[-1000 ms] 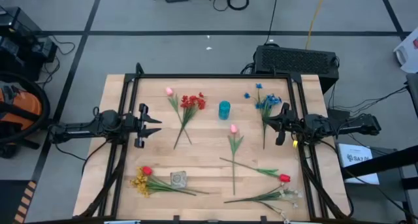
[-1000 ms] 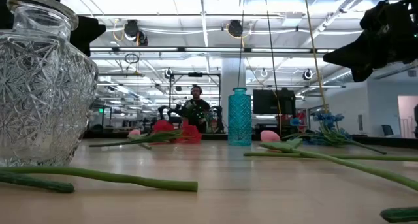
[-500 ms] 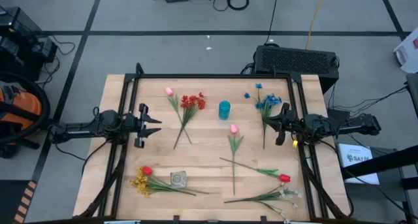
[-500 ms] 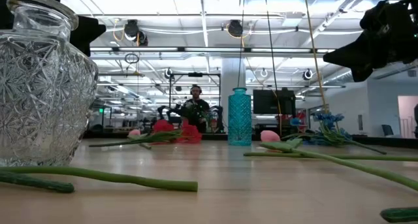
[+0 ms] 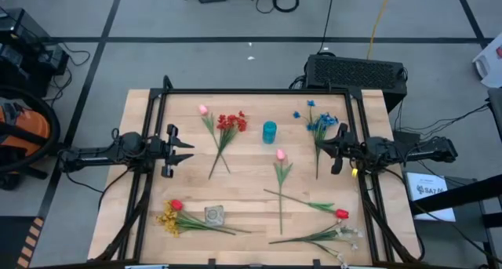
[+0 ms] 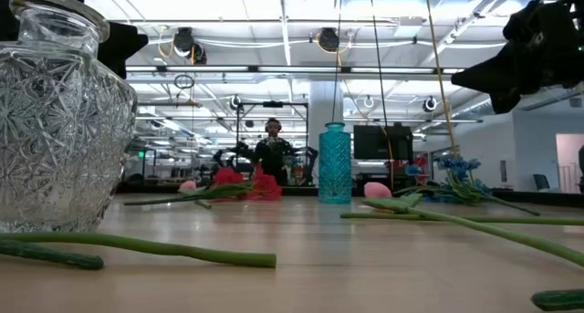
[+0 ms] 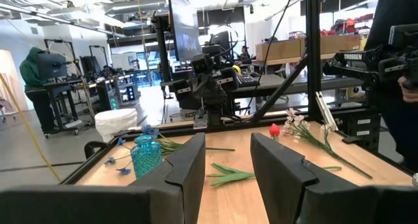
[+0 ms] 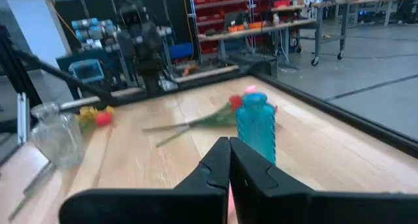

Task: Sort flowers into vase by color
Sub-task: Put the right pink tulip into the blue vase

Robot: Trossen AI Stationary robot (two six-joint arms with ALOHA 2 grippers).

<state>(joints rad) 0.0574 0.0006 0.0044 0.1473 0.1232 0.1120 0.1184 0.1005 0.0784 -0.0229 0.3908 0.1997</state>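
In the high view every flower lies flat on the wooden table. A red cluster (image 5: 231, 122) sits left of upper centre, its green stem running down-left, crossed by the stem of a pink tulip (image 5: 203, 110) just to its left. Blue sprays (image 5: 318, 121) lie at upper right, stems pointing down. A second pink tulip (image 5: 280, 154) lies in the middle, stem trailing downward. A red tulip (image 5: 342, 214) rests at lower right, white blooms (image 5: 347, 236) below it. At lower left a yellow bunch (image 5: 168, 219) and another red tulip (image 5: 176, 205) lie together.

The teal vase (image 5: 269, 132) stands upright at upper centre; the clear glass vase (image 5: 214, 215) stands at lower left.
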